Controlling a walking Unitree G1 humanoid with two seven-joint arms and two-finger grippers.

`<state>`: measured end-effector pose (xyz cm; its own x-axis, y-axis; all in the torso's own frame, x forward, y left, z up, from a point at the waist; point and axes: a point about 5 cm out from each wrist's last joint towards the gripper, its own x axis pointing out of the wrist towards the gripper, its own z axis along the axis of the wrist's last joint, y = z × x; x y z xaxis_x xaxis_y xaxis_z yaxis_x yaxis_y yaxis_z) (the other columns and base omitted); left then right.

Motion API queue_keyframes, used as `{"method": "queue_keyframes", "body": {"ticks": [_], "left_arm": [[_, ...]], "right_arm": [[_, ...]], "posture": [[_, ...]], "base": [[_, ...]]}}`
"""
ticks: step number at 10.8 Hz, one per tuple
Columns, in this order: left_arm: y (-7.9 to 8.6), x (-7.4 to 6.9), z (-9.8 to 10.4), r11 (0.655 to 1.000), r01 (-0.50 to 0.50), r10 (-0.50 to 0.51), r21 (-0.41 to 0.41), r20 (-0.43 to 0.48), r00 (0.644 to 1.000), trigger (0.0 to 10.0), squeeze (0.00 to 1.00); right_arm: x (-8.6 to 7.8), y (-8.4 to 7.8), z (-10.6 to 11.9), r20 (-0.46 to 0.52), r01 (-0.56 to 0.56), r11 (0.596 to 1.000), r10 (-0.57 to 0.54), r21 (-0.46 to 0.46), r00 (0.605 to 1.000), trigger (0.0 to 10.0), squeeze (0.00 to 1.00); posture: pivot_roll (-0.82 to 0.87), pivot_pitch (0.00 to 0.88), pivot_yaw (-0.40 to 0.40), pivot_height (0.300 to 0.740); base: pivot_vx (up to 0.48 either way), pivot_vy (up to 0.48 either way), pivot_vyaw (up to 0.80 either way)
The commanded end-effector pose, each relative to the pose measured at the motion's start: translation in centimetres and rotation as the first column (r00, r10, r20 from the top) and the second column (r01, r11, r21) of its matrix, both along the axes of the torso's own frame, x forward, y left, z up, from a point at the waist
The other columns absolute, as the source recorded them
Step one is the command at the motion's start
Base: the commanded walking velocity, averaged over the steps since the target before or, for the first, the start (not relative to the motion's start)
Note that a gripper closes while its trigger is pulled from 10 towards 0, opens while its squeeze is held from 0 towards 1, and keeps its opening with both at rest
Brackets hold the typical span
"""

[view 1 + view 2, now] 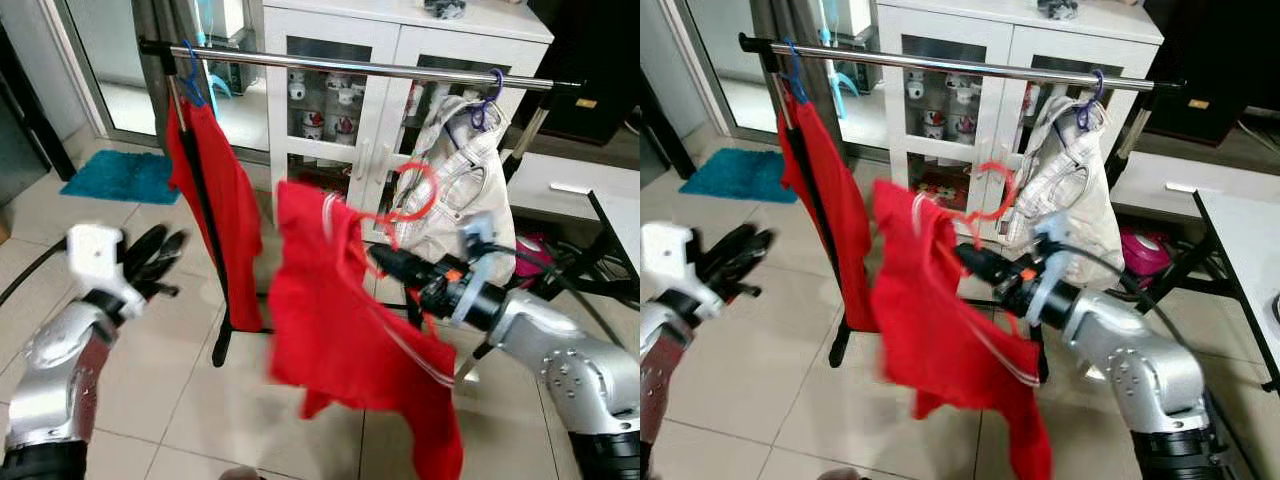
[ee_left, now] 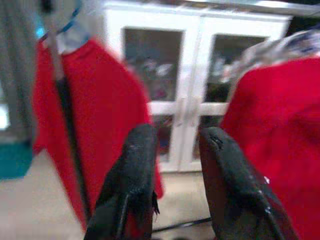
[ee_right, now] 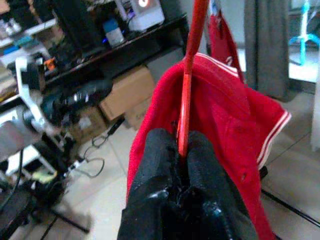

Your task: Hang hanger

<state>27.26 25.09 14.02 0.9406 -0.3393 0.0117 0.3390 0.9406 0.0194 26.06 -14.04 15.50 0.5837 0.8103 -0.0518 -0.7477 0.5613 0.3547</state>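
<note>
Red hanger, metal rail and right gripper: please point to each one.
red hanger (image 1: pixel 425 192), left eye view, on its hook loop.
metal rail (image 1: pixel 350 68), left eye view, mid-bar.
right gripper (image 3: pixel 182 150), right wrist view, between fingertips.

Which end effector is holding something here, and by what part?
The right end effector pinches the red hanger by its thin stem, a red shirt draped on it. The left end effector holds nothing.

The clothes rail (image 1: pixel 380 70) is showing as polished, shiny metal. The red hanger (image 1: pixel 415 195) is looking like smooth, glossy plastic, and the red shirt (image 1: pixel 350 340) draped on it is reading as soft matt cloth with white trim. The pale garment (image 1: pixel 455 175) is looking like crumpled fabric. The white cabinet (image 1: pixel 385 50) is gleaming with glass panes, the floor tiles (image 1: pixel 150 400) are shining faintly, and the right gripper (image 3: pixel 182 165) is showing glossy black fingers (image 3: pixel 155 170).
</note>
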Motion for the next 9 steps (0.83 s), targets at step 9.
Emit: {"method": "queue_keyframes", "body": {"ticks": [9], "left_arm": [[3.1,-1.9,5.1,0.716,0.686,-0.643,0.126,-0.263,0.719,10.0,0.77]], "right_arm": [[-1.6,-1.5,5.3,0.252,-0.503,0.864,0.487,0.000,0.836,10.0,0.00]], "posture": [[0.07,0.000,-0.018,0.740]], "base": [[0.000,0.000,0.00]]}}
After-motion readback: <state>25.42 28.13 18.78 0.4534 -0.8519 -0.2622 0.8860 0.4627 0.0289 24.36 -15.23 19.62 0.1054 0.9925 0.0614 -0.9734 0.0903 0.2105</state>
